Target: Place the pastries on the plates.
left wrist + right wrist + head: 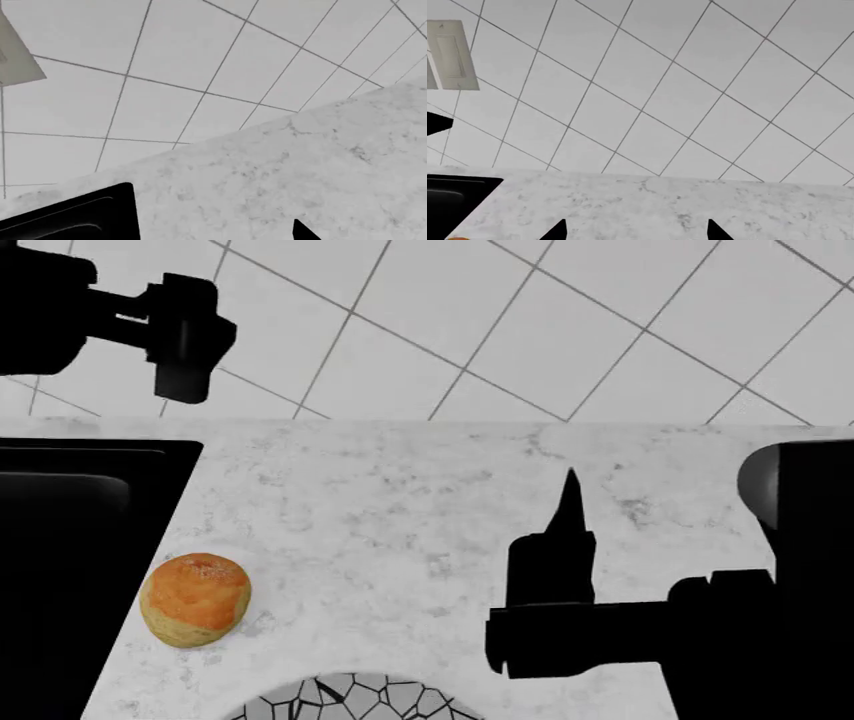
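One pastry (pixel 195 601) on tabletop (pixel 400 510) | ~9 o'clock of right end effector (pixel 567 510), released, empty | left end effector (pixel 180 335) raised, state unclear | mosaic plate (pixel 350 698) ~5 o'clock of pastry

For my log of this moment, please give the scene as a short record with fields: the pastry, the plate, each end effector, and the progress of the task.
pastry: one pastry lies on the marble counter, beside the black sink, not on a plate
plate: the white mosaic plate shows only partly, at the near edge of the head view; nothing visible on it
left end effector: raised before the tiled wall, holding nothing
right end effector: over the counter, fingertips apart in its wrist view, empty
progress: pastry not yet grasped
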Motion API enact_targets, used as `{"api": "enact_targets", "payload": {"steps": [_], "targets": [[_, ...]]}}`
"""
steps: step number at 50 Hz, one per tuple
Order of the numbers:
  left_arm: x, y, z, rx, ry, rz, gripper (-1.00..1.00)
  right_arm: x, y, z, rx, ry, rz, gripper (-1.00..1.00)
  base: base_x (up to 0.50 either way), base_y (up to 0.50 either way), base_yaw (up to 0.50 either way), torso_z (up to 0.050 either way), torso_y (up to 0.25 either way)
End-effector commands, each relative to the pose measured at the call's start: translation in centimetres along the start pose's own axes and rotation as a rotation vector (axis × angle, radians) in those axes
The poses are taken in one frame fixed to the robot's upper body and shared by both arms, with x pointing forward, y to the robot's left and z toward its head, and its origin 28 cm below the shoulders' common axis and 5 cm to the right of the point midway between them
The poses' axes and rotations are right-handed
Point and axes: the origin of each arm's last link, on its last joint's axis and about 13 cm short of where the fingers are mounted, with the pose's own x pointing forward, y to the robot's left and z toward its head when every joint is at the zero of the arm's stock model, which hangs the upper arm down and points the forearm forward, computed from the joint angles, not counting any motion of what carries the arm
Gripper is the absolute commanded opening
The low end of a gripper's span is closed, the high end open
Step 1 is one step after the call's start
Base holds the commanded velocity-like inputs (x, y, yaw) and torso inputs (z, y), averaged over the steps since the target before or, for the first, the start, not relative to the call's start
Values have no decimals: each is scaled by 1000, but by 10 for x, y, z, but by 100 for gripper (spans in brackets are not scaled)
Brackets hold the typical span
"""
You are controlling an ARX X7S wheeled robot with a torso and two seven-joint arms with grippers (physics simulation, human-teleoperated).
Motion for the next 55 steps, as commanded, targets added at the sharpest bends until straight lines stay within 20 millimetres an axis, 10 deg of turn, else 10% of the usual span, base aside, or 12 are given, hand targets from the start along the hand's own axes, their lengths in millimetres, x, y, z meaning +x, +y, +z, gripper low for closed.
{"api": "enact_targets", "payload": {"steps": [1, 55], "targets": [[11, 5, 13, 17, 205, -58, 100, -1, -1, -7, 6, 9, 0, 100, 0, 0, 0, 0, 0], [85, 32, -49, -70, 508, -63, 100, 0, 3, -28, 11, 39, -11, 100, 0, 0, 0, 0, 0]]}}
